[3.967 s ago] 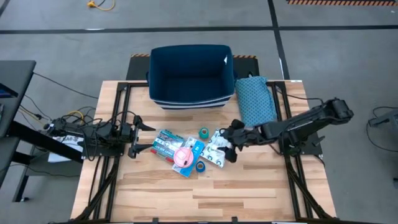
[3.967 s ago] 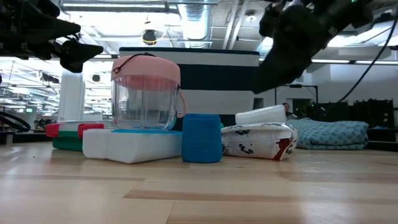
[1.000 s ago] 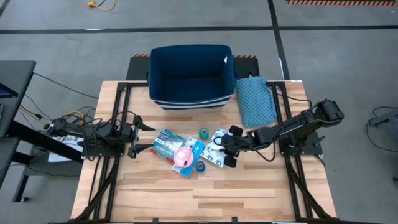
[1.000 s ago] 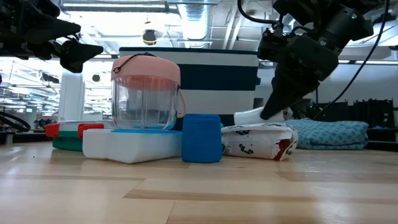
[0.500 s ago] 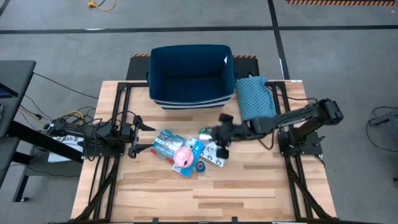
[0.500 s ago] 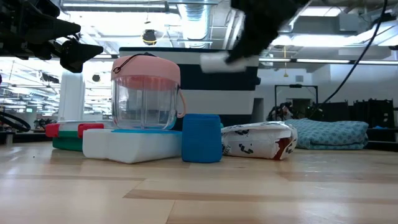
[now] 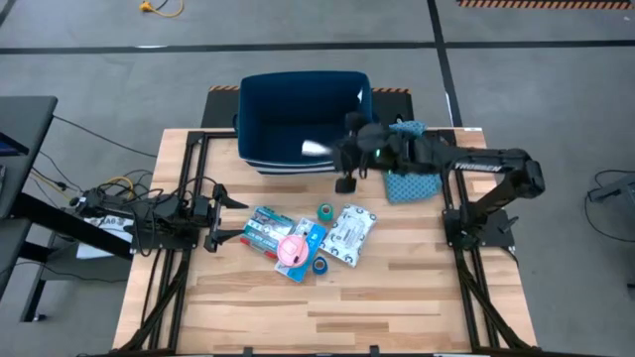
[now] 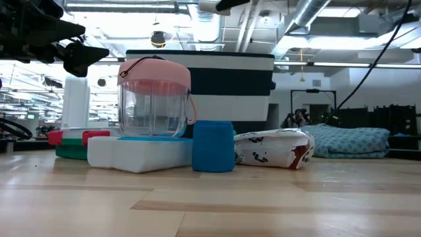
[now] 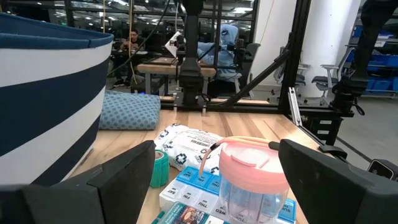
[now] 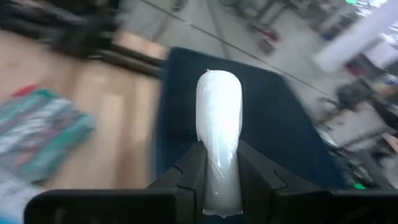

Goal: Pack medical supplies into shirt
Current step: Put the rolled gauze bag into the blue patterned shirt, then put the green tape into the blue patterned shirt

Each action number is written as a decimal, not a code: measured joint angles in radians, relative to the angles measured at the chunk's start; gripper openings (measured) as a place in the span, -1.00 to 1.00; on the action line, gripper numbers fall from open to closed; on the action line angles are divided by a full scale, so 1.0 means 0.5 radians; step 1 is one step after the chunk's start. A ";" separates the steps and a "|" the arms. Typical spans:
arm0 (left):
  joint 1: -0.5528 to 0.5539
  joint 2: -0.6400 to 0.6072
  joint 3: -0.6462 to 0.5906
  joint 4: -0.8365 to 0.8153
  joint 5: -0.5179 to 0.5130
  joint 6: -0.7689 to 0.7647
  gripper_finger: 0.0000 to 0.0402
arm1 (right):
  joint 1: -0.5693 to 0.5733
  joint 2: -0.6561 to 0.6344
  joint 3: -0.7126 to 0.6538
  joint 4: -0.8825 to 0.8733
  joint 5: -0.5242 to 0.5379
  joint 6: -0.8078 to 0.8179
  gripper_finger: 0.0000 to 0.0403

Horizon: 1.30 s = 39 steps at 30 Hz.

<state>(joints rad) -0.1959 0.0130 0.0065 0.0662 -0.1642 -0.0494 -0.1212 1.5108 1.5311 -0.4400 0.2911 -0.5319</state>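
The right tool (image 10: 219, 167) is gripping a white rounded tube (image 10: 219, 124) over the navy fabric bin (image 7: 303, 119). The left tool (image 7: 220, 216), fingers spread wide and empty, is waiting at the wooden counter's (image 7: 327, 307) left side. The white printed pouch (image 7: 349, 234), pink-lidded clear jar (image 8: 155, 99) and weekly pillbox (image 9: 202, 186) lettered "THU", "WED" are lying on the counter.

White tube (image 10: 219, 130) markings blurred; right tool (image 8: 227, 4) cropped by low view's top edge.
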 joint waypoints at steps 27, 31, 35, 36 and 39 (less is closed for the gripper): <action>0.000 0.000 0.000 0.000 -0.001 0.002 0.66 | -0.726 0.394 0.101 0.020 -0.573 0.891 -0.37; 0.000 0.000 0.000 0.000 -0.001 0.003 0.66 | -0.714 0.387 0.101 -0.015 -0.574 0.892 -0.05; 0.000 0.000 0.000 0.000 -0.001 0.004 0.66 | -0.712 0.378 0.101 -0.049 -0.574 0.891 0.18; 0.001 0.000 0.000 0.000 -0.001 0.004 0.66 | -0.705 0.378 0.101 -0.062 -0.573 0.890 0.22; 0.001 0.000 0.000 0.000 -0.001 0.004 0.66 | -0.686 0.381 0.189 -0.191 -0.580 0.863 0.28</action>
<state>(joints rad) -0.1955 0.0128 0.0063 0.0662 -0.1646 -0.0475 -0.4643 1.7012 1.6254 -0.5358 0.0012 -0.1001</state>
